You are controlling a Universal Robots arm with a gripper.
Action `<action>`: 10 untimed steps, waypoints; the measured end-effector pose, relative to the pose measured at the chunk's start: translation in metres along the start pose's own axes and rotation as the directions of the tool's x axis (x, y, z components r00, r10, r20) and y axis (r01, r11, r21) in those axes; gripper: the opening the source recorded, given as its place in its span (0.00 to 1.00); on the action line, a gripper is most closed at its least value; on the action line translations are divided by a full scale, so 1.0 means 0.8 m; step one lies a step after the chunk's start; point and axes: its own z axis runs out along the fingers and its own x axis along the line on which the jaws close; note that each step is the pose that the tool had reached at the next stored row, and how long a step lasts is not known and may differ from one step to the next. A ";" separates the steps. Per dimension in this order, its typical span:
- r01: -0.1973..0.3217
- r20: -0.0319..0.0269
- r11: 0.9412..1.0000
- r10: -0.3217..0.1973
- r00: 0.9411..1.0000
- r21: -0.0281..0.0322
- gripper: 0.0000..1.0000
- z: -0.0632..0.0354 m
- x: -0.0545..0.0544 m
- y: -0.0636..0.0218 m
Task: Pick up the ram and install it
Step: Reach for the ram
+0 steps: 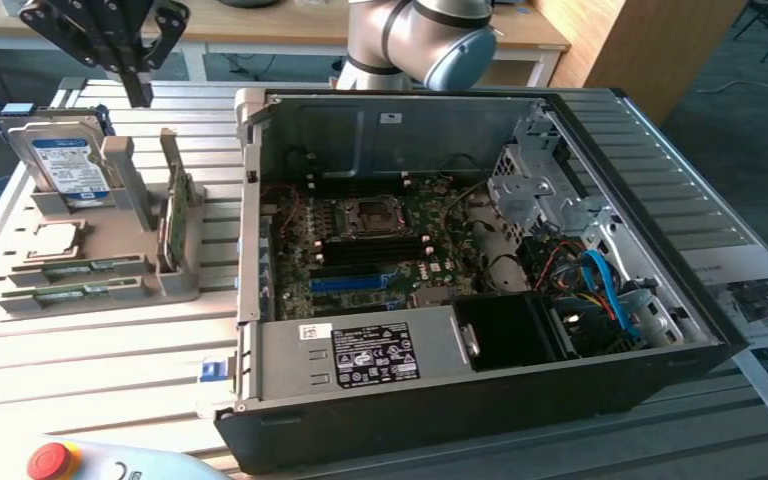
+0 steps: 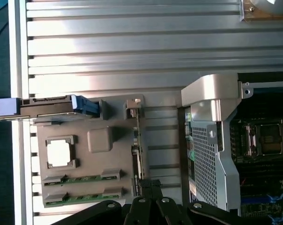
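Observe the gripper [image 2: 151, 194] closed fully with nothing gripped, poised over the grey holder [image 2: 114, 159] beside the open computer case [image 1: 491, 400]. Locate the ram [image 1: 95, 267] standing on its long edge in a holder slot, parallel to a second ram stick [image 1: 87, 292], well apart from the gripper.

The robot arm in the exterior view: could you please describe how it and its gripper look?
The arm is a silver-grey metal tube with rounded joints, one closed by a pale blue cap. Its gripper is black, built of slim angular linkage bars. In the wrist view, the fingers show small silver bolt heads at the pivots.
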 end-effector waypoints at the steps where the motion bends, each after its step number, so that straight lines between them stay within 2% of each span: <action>1: 0.000 0.000 1.000 0.000 1.000 0.000 0.10 0.000 0.004 0.000; 10: 0.000 0.000 1.000 0.000 1.000 0.000 0.10 -0.001 0.038 0.001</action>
